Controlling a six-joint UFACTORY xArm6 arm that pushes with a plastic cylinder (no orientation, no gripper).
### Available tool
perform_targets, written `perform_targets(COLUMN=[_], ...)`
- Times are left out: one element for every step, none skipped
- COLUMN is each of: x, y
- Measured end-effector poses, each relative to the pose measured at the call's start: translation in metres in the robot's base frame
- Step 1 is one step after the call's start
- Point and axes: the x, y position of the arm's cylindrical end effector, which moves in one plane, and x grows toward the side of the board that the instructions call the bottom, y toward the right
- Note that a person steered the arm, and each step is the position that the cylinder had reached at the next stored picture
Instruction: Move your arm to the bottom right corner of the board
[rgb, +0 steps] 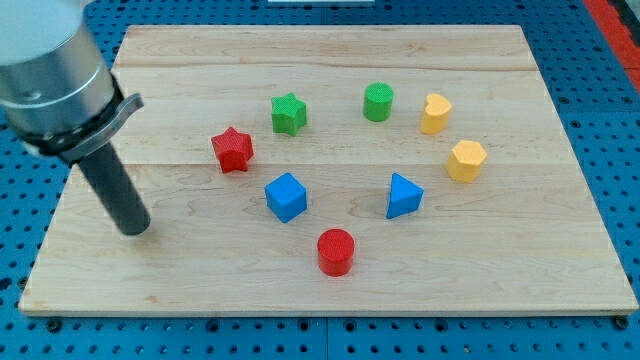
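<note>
Camera view: my tip (133, 228) rests near the board's (560, 280) left edge, well apart from the bottom right corner. This rod has no claw. Closest blocks are the red star (232, 149) and blue cube (286, 196); the red cylinder (336, 251) sits near the bottom edge.

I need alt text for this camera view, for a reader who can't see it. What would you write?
My tip rests near the left edge of a wooden board, left of a loose ring of eight blocks: red star, green star, green cylinder, yellow heart, yellow hexagon, blue triangle, red cylinder, blue cube.
</note>
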Motion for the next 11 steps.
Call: perform_targets(x=[0.022,0.067,0.081,0.082,0.082,0.082,0.081,0.081,0.081,0.081,0.082], y=[-0.004,0.011,0.031,0.035,0.052,0.065,0.144,0.186,0.186,0.187,0.219])
